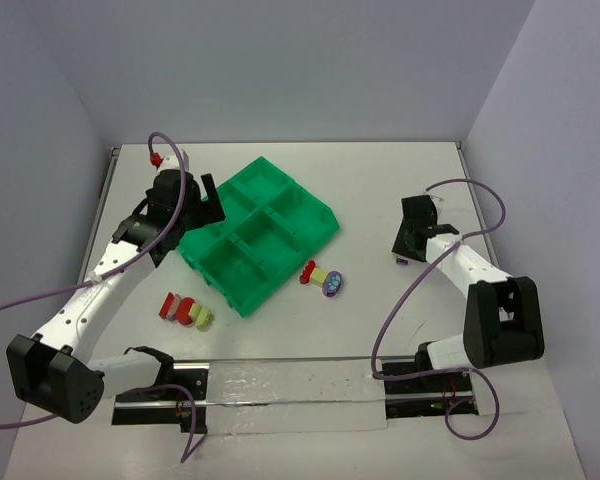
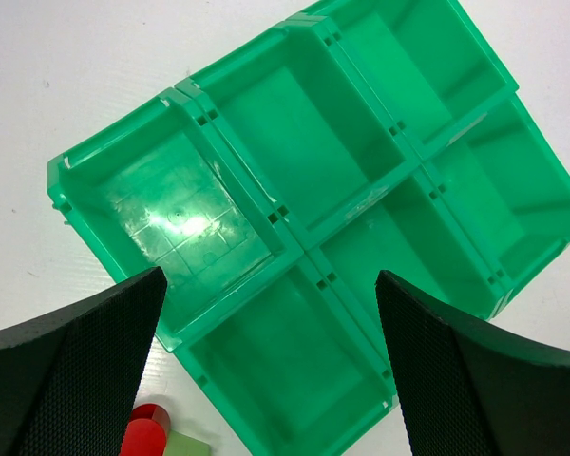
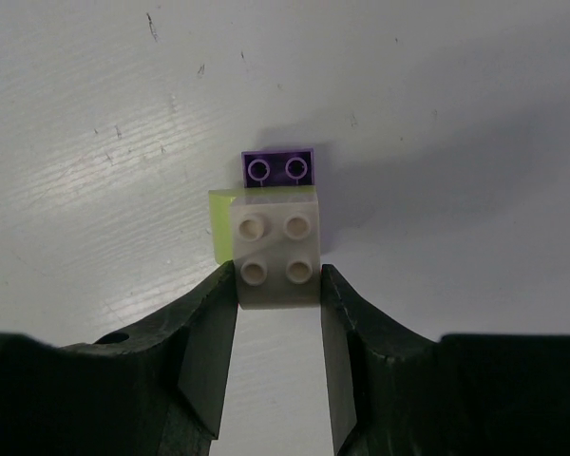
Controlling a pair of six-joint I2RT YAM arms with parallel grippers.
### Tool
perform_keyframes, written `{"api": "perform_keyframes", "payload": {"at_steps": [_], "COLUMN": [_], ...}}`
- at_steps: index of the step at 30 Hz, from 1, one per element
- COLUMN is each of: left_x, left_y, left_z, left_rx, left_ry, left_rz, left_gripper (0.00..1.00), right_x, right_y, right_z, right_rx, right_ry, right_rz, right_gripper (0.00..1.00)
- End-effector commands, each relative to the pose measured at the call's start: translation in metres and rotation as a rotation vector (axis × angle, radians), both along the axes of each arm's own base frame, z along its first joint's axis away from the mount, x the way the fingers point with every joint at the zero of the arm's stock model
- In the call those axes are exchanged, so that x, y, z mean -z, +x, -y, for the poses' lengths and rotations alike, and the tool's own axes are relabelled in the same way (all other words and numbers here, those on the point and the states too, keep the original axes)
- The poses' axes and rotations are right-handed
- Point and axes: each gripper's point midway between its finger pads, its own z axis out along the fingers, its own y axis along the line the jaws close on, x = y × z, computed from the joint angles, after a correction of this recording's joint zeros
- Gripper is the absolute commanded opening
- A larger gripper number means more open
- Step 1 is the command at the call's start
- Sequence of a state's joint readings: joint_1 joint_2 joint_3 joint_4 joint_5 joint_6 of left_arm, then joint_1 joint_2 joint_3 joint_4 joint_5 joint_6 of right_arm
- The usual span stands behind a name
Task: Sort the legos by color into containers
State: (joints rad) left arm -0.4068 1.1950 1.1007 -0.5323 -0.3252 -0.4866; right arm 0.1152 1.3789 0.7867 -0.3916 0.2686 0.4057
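My right gripper (image 3: 278, 285) is shut on a white lego (image 3: 277, 249) that lies on the table at the right. A yellow-green brick (image 3: 220, 228) is stuck to it and a purple one (image 3: 278, 168) sits at its far end. In the top view this gripper (image 1: 408, 250) points down at the table. My left gripper (image 1: 195, 205) hangs open over the green tray of containers (image 1: 325, 215); between its fingers (image 2: 268, 280) I see bare bins (image 2: 294, 233). A red and yellow-green row (image 1: 185, 310) and a red, yellow and purple cluster (image 1: 322, 277) lie near the tray.
A red brick (image 2: 142, 435) shows by the tray's near corner in the left wrist view. Purple cables (image 1: 460, 190) loop off both arms. A clear strip (image 1: 290, 385) runs along the near edge between the arm bases. Grey walls close in the table on three sides.
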Motion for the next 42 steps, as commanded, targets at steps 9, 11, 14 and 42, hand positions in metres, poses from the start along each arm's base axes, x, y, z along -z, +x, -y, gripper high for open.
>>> {"api": "perform_keyframes", "payload": {"at_steps": [9, 11, 14, 42], "left_x": [-0.020, -0.021, -0.024, -0.093], "left_y": [0.004, 0.004, 0.004, -0.083], "left_z": [0.012, 0.018, 0.031, 0.168], "left_rx": [0.036, 0.062, 0.119, 0.967], "left_ry": [-0.054, -0.075, -0.118, -0.832], "left_rz": [0.046, 0.049, 0.055, 0.189], "left_gripper": [0.99, 0.99, 0.99, 0.86], "right_x": [-0.053, -0.070, -0.110, -0.274], "right_y": [0.017, 0.019, 0.017, -0.079], "right_z": [-0.026, -0.041, -0.073, -0.228], "right_rx": [-0.072, -0.116, -0.229, -1.075], "right_ry": [0.112, 0.189, 0.347, 1.239], "right_rz": [0.128, 0.173, 0.276, 0.565], "right_gripper": [0.00, 0.00, 0.00, 0.00]}}
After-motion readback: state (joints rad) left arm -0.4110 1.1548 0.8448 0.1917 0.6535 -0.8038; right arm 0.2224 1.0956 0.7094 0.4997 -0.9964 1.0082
